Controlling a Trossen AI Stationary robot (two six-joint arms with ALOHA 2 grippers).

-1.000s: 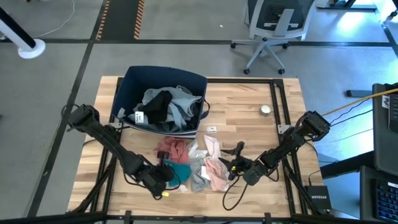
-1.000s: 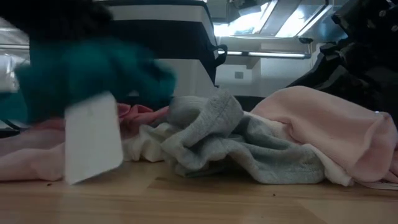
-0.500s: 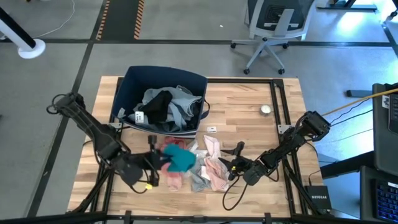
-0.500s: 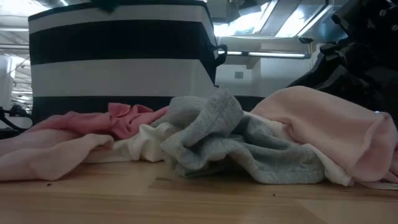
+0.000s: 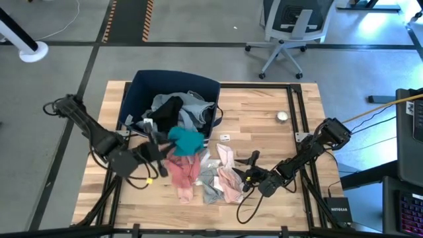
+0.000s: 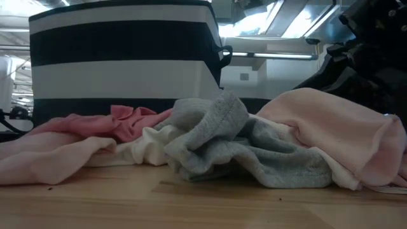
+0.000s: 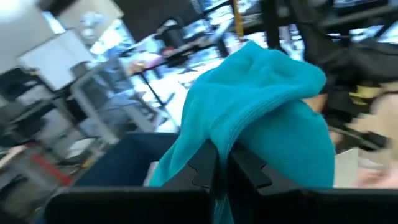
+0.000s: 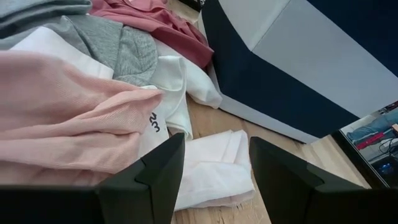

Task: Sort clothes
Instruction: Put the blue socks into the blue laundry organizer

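Note:
My left gripper [image 5: 163, 143] is shut on a teal piece [image 5: 186, 140], held in the air by the near rim of the navy bin [image 5: 135, 92]; the piece fills the middle of the left wrist view [image 7: 261, 112]. The bin holds black and pale blue-grey clothes [image 5: 177, 111]. On the table lie a rose piece [image 5: 182, 175], a grey piece [image 5: 210, 186], a pale pink piece [image 5: 230, 184] and a white piece [image 8: 211, 171]. My right gripper [image 5: 250, 173] is open and empty at the pale pink piece's right edge [image 8: 62, 118]. My left gripper pinches a fold of the teal piece [image 7: 219, 146] between its two fingers. The fingers lie about level and point toward the table's right. The cloth is lifted clear of the table and drapes slack beyond the fingertips.
The striped bin shows behind the pile in the low view [image 6: 121, 57]. A small round object [image 5: 282, 116] and a white tag [image 5: 225, 137] lie on the table's far right part. An office chair [image 5: 287, 33] stands beyond the table.
My left gripper has risen from the table's near left and gone toward the far edge, up to the bin, carrying the teal piece. The teal piece has been lifted clear of the table and has left the low view. The rose piece now lies uncovered.

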